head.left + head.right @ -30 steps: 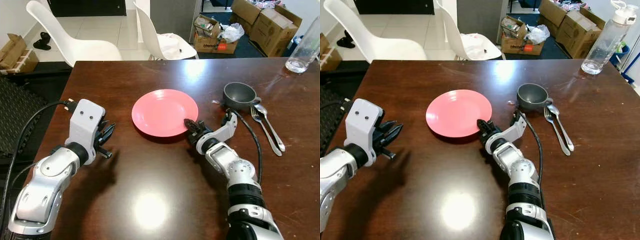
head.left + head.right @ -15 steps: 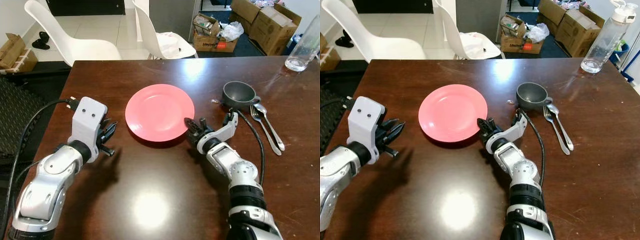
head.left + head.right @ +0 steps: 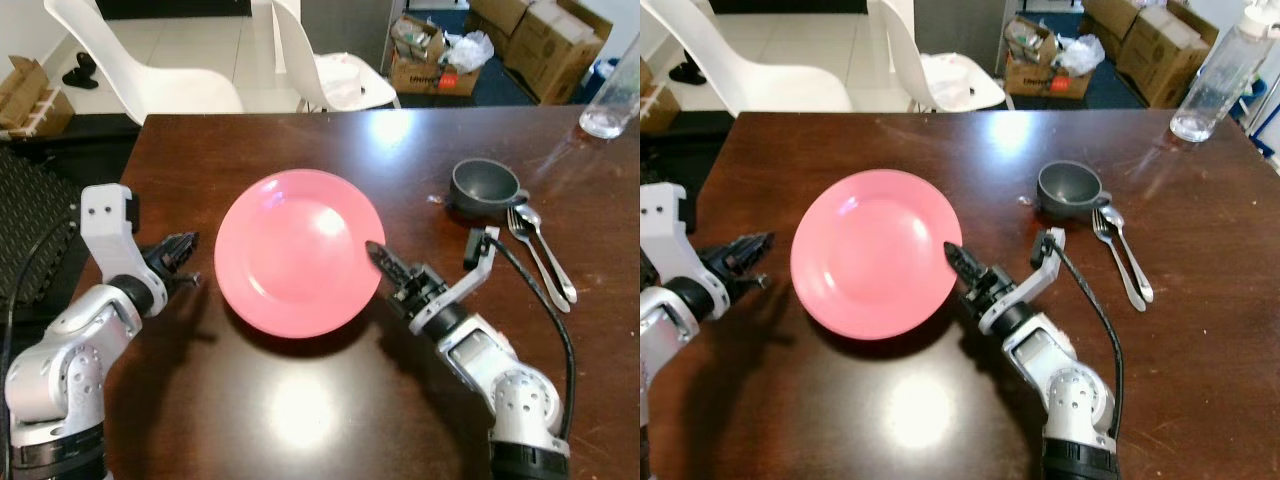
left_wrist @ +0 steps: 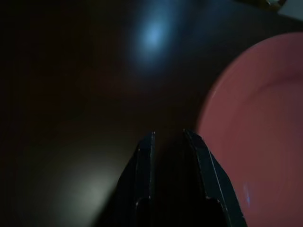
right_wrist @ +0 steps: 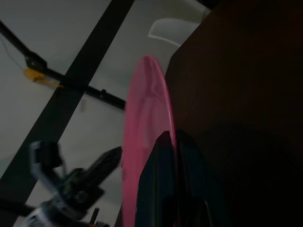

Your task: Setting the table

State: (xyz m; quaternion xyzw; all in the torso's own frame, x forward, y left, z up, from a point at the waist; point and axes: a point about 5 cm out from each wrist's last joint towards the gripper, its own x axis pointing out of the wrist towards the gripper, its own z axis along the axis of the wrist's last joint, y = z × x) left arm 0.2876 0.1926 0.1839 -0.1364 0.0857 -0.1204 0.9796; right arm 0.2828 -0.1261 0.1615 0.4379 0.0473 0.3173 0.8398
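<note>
plate lifted off the tabletop

your right hand (image 3: 378, 258) is clamped on the near right rim of the pink plate (image 3: 295, 250), holding it raised and tilted above the middle of the tabletop (image 3: 300, 420). your left hand (image 3: 180, 250), fingers nearly together and holding nothing, hovers just beside the plate's left rim. the grey cup (image 3: 480, 185), fork (image 3: 540, 262) and spoon (image 3: 548, 258) sit near the right edge.
</note>
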